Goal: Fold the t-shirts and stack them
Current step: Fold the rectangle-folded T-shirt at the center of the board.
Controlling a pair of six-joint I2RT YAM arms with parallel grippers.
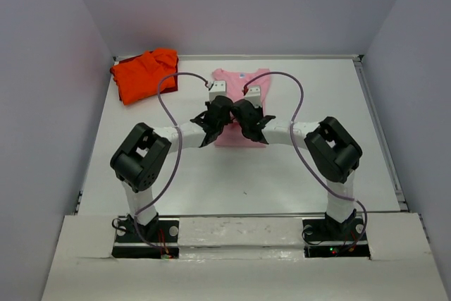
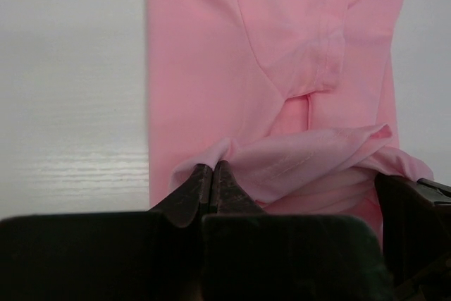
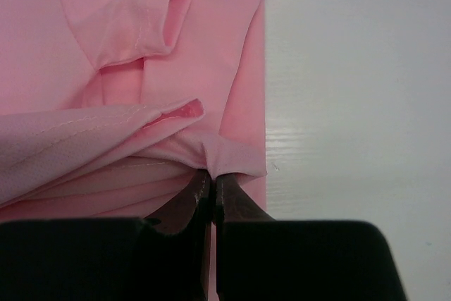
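Pinching pink t-shirt (image 2: pixel 211 68): both claws (image 2: pixel 213 168) (image 3: pixel 212 177)

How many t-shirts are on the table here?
2. The pink t-shirt lies mid-table, its near edge pinched by the left end effector and right end effector; the orange-red t-shirt sits bunched in the far-left corner. None seems hidden.

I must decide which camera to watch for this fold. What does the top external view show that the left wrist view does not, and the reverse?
Only top external: the orange-red t-shirt, bunched at the far left corner of the table. Only left wrist: the left gripper shut on a lifted edge of the pink t-shirt. Both: the pink t-shirt lying on the white table.
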